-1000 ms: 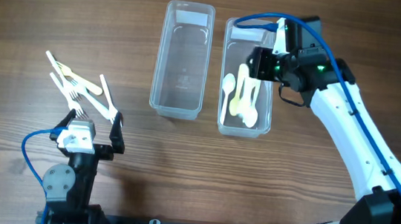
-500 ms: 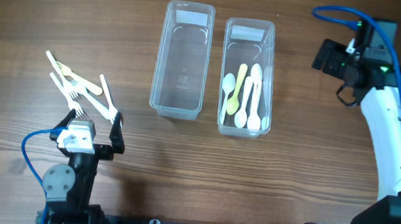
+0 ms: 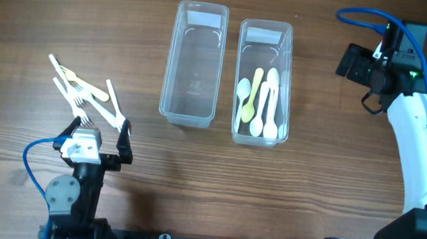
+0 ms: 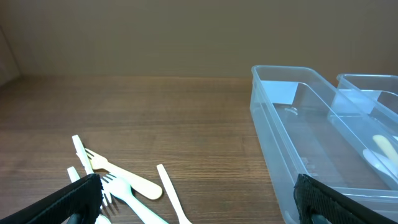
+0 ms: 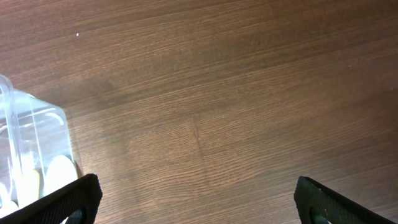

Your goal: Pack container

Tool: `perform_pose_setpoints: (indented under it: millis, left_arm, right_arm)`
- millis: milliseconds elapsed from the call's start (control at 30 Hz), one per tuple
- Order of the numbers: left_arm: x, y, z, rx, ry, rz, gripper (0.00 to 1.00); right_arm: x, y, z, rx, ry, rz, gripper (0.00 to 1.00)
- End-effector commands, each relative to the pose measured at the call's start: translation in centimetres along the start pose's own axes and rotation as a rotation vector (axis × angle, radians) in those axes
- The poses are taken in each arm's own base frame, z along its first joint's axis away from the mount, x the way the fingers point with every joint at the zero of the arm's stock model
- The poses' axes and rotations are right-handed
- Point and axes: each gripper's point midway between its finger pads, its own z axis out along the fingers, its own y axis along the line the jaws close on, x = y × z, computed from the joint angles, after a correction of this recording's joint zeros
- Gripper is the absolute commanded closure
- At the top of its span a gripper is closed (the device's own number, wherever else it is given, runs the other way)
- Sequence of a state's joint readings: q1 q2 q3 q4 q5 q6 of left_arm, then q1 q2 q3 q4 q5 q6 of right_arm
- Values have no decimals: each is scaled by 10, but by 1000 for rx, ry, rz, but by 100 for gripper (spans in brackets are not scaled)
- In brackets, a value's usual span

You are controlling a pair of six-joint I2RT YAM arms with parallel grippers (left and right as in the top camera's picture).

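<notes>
Several forks (image 3: 85, 94) are found near the tabletop's left edge, long axes slanted, just ahead of the left gripper (image 3: 99, 133), whose jaws are spread; the right gripper (image 3: 352, 62), likewise spread, is well apart.

Overhead: even, diffuse light, medium bright. Table (image 3: 50, 7) grain sharp edge to edge, one soft shadow at 6 o'clock.
Left wrist: pale sheen on empty container (image 4: 268, 118) at 3 o'clock. My left fingertips (image 4: 78, 198) dark and blurred at 7 and 5.
Right wrist: dimmer. Faint shadow beside spoon container (image 5: 37, 140) at 9. My right fingertips (image 5: 74, 198) blurred.
</notes>
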State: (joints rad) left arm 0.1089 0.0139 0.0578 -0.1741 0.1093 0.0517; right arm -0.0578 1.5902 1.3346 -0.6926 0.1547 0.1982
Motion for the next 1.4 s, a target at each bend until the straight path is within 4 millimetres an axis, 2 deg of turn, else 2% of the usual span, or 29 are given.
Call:
perform_pose_setpoints:
  millis: [0,67,233,367,433,500,567,700,767,867,1000,1133,1200,1233,1367]
  left_arm:
    - [-7,-3,0,13,-34,24,0]
    - [-19,-17,-1,96,-83,33,0]
    - [-15,-17,-1,96,-70,31,0]
    - [-36,-49,-10,283,-156,33,0]
    - [-57,-53,-17,313,-197,-48,0]
    - [-82,-48,-24,276,-212,-56,0]
    - [-112,-22,-30,112,-166,-125,0]
    - [-158,7,-27,-78,26,-170,0]
    - [-175,7,-16,-82,127,-177,0]
    - [-187,-10,11,21,234,-197,0]
    - [-159,-17,38,66,362,-221,0]
    - [-116,-10,59,10,530,-308,0]
    - [-84,5,72,-143,632,-469,0]
    - [-70,7,78,-170,681,-508,0]
    - [-12,11,99,-240,860,-544,0]
  right_arm:
    - [-10,-1,-12,-1,-38,-8,0]
    - [-10,-1,-12,-1,-38,-8,0]
    - [-10,-1,-12,-1,-38,-8,0]
    - [-10,-1,-12,-1,-38,-7,0]
    - [-10,-1,-12,-1,-38,-8,0]
    - [-10,-1,-12,-1,-38,-8,0]
    - [-10,-1,-12,-1,-38,-8,0]
    - [-10,-1,-12,-1,-38,-8,0]
    - [-10,-1,-12,-1,-38,-7,0]
    - [-10,-1,-12,-1,-38,-7,0]
    - [-10,-1,-12,-1,-38,-8,0]
    - [-10,-1,-12,-1,-38,-8,0]
    - [-10,-1,-12,-1,-38,-8,0]
    - [-10,-1,-12,-1,-38,-8,0]
    - [-10,-1,-12,-1,-38,-8,0]
